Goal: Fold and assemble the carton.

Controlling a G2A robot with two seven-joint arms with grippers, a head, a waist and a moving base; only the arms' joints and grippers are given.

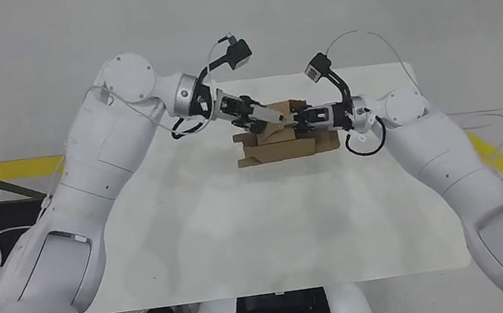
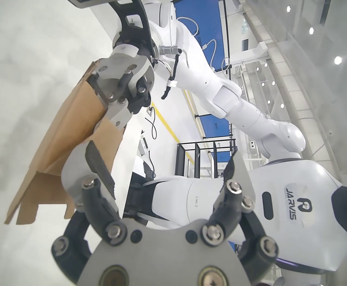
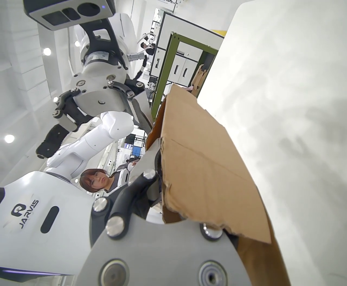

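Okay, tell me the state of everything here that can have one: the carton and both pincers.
carton, partly folded, flaps not closed, held up above the table.
left pincer, open wide, one finger against a carton flap.
right pincer, shut on an edge of the carton.

Round ceiling lamps (image 2: pixel 337 60) give bright, even light; wrist views bend at their edges.
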